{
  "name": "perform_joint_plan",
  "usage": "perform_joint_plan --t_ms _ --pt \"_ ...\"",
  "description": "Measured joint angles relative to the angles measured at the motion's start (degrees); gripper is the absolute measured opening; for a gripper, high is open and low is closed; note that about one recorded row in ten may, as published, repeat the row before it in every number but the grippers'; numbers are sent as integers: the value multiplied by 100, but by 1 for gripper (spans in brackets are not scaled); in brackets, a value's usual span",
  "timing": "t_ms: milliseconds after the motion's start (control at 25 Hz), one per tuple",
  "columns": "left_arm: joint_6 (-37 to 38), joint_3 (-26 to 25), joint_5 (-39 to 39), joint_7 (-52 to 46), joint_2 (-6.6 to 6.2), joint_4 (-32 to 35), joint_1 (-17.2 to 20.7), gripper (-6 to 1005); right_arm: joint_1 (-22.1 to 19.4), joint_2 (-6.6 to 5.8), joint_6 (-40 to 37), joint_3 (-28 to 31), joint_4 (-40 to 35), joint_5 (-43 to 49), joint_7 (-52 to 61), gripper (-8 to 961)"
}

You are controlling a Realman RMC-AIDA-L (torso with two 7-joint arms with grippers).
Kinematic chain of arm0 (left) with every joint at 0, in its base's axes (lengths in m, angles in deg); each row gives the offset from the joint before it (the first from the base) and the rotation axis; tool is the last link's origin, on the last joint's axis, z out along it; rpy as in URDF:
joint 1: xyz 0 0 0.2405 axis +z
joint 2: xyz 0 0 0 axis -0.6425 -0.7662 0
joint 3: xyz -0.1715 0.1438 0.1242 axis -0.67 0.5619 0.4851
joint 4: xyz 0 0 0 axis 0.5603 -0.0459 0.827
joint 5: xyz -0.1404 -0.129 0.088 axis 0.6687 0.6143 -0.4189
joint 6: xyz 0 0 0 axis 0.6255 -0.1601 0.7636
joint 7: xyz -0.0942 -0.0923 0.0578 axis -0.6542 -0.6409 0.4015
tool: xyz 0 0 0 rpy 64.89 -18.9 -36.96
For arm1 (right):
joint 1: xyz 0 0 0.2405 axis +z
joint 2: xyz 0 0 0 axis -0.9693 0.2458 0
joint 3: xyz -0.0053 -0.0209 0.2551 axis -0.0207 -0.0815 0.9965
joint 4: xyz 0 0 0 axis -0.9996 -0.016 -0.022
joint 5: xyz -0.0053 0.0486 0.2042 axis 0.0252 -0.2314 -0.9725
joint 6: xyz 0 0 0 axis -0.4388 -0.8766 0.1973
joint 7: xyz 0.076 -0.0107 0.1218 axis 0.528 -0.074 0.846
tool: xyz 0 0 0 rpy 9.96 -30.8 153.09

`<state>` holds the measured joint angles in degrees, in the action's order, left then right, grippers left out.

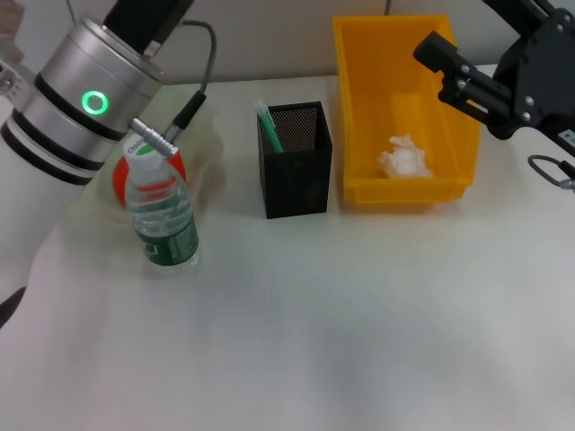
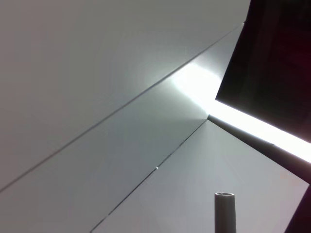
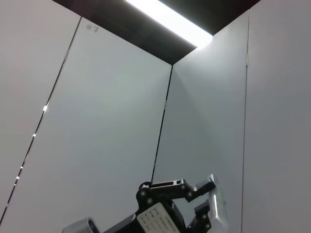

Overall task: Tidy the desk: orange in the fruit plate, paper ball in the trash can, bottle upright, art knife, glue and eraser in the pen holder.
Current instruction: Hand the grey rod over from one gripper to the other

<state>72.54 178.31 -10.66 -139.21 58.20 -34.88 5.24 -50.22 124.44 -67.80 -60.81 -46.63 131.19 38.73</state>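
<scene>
A white desk (image 1: 359, 341) fills the head view. At its far right stands a large yellow bin (image 1: 359, 108), open at the top, serving as the trash can. A crumpled white paper ball (image 1: 404, 160) lies on the bin's floor, toward its near wall.

The left arm (image 1: 85, 99), a thick silver cylinder with a glowing green ring, reaches in from the upper left. Its gripper is out of sight in the head view, and the left wrist view shows only pale wall panels and a bright light strip, so I cannot tell whether that claw is released or clenched.

The right gripper (image 1: 429, 52), black, hangs above the bin's far right corner, well above the paper ball. One dark finger shows, holding nothing, and the claw is spread. The right wrist view looks up at wall and ceiling.

A black mesh pen holder (image 1: 295, 162) stands just left of the bin, with a green item (image 1: 268, 126) upright inside.

Near the left edge, a clear water bottle (image 1: 163, 211) with a green label stands upright. Just behind it sits an orange (image 1: 124, 175) on a pale, see-through fruit plate (image 1: 202, 135).
</scene>
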Motion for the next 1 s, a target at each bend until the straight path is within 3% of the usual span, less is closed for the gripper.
perform_joint_plan --t_ms 240,1000 --pt "-38 289 172 74 0 13 -65 164 114 0 21 47 45 0 -3 757" --pt "62 506 698 647 0 33 -58 164 439 -8 186 9 184 -221 -118 742"
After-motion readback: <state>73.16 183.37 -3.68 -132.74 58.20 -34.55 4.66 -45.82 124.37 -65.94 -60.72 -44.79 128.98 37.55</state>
